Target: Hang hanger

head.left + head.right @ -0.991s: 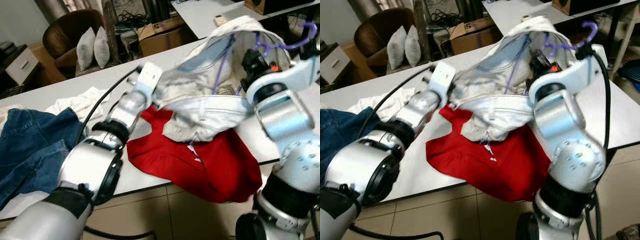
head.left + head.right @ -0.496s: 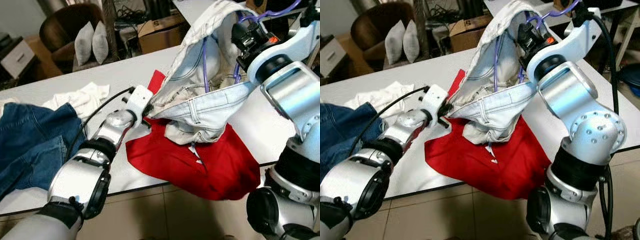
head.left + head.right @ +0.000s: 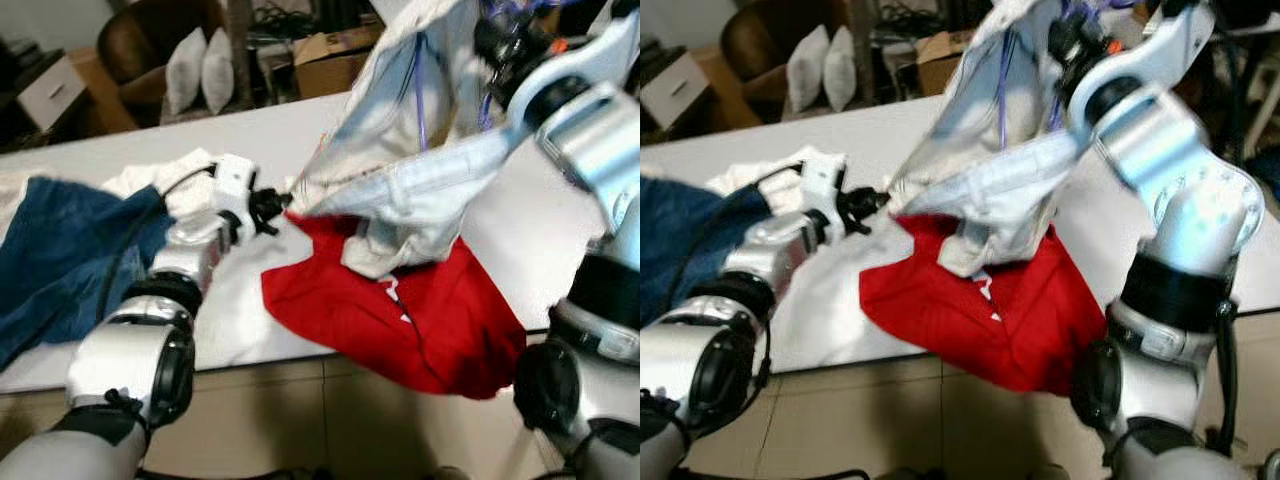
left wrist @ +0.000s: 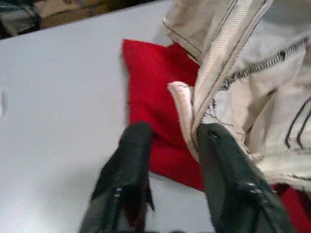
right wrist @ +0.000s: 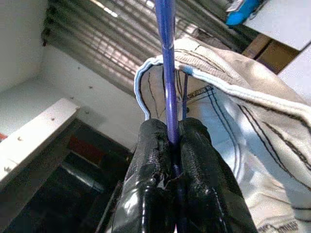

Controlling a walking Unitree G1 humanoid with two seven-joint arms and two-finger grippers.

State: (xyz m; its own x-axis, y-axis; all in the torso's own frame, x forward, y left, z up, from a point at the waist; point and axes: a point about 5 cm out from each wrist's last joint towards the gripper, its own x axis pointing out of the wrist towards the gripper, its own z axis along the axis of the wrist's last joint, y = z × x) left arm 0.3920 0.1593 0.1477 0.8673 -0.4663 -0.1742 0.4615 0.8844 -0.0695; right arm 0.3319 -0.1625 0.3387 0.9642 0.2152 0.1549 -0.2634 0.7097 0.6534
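Observation:
My right gripper [image 5: 172, 145] is shut on the purple wire hanger [image 5: 165, 58], held high over the table's right side [image 3: 500, 30]. A pale denim garment [image 3: 420, 180] hangs from the hanger, whose purple wire [image 3: 420, 100] shows inside it. The garment's lower corner stretches left toward my left gripper [image 3: 283, 200], low over the white table [image 3: 250, 130]. In the left wrist view the left gripper [image 4: 175, 131] is open. The garment's hem [image 4: 194, 111] lies between the fingers, against one finger [image 4: 221, 165]. A red cloth [image 3: 400, 310] lies under the garment.
Blue jeans [image 3: 60, 250] and a white cloth [image 3: 170, 180] lie on the table's left part. The red cloth drapes over the near edge. Behind the table stand a brown armchair [image 3: 150, 40] with two pillows and a cardboard box [image 3: 335, 60].
The right arm has lifted the hanger and garment higher. The left arm has drawn back to the left, so the garment's corner is stretched out. The head view has shifted.

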